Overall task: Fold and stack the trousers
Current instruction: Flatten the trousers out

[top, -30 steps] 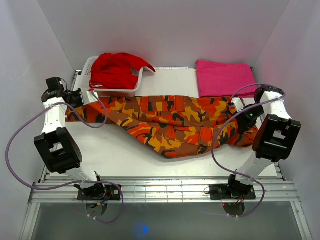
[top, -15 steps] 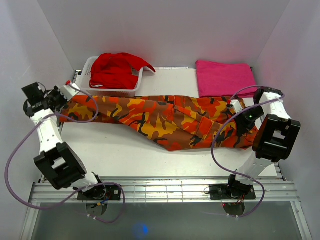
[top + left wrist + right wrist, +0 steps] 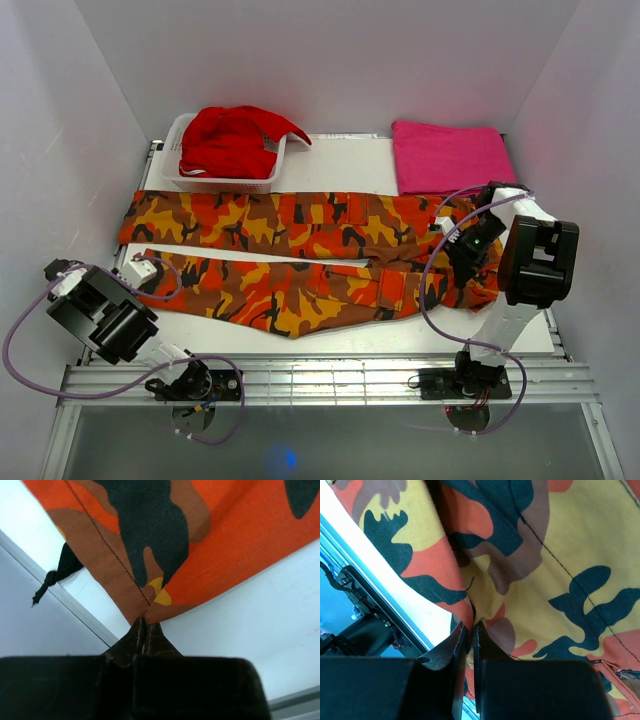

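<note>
Two pinches have the trousers (image 3: pixel 300 250) stretched across the white table (image 3: pixel 330 335). The left gripper (image 3: pixel 146 625) is clamped on the hem corner of the near leg at the table's near-left edge, and the right gripper (image 3: pixel 471 627) is clamped on a bunched fold by the waist end at the right. The garment lies lengthwise, left to right, its two legs side by side with a thin sliver of table showing between them toward the cuffs. From where I stand, this looks like the laying-out, leg-over-leg stage. To do it well I'd want both pinches lifted together and the near leg carried over the far one so seams and cuffs meet, with even tension so the cloth doesn't twist. It's a woven, fairly stiff-looking fabric with stitched seams, printed in orange, red, yellow, brown and black blotches. The waist end is rumpled and the legs are mostly flat. Beyond it sit a white basket (image 3: pixel 225 183) heaped with a red garment (image 3: pixel 235 140) and a flat pink folded cloth (image 3: pixel 450 155).
</note>
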You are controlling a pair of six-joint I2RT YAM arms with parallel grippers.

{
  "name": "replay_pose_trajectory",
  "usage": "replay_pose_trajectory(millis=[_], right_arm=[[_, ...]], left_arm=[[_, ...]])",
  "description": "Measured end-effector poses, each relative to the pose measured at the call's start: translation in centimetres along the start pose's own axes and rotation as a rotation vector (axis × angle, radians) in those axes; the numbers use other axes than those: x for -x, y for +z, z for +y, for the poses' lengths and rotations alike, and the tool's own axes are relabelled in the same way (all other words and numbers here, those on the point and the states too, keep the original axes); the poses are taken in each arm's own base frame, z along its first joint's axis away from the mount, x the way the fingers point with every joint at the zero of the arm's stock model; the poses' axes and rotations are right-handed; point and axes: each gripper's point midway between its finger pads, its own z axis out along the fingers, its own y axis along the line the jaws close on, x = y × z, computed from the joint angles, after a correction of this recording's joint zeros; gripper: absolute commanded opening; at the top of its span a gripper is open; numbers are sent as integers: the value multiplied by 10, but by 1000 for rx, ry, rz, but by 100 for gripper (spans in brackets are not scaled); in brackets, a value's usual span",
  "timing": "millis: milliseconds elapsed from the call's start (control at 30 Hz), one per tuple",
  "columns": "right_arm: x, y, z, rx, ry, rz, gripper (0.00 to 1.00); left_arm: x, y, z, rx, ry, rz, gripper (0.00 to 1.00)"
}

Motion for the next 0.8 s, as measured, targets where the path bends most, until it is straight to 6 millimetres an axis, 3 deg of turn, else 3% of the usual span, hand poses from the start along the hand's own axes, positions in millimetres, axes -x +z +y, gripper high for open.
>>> replay_pose_trajectory(millis=[33,133,200,333,400,467,600,667,800], right_arm=[[1,1,1,2,-1,3,8],[5,1,2,1,-12,8,8],[6,2,3,1,-17,14,8],[4,6,5,1,-23,20,8],[2,7,7,-2,-23,24,8],[1,7,7,-15,-28,24,8],[-7,9,8,-51,-40,36,8],[-14,11,9,-70,-49,57,8],[-31,19,10,-109,-64,108,8]], left_arm=[[-1,-1,-2,-11,5,4,6],[1,-4,-9,-46,54,3,39],[6,-11,-13,-55,97,-3,50],[20,-27,-16,-48,145,-34,56],[33,-38,-8,-46,145,-71,60],[49,-54,15,-30,146,-105,71],[85,-69,68,17,156,-137,72],[98,-61,74,-5,150,-146,72],[116,-23,59,-134,93,-147,72]])
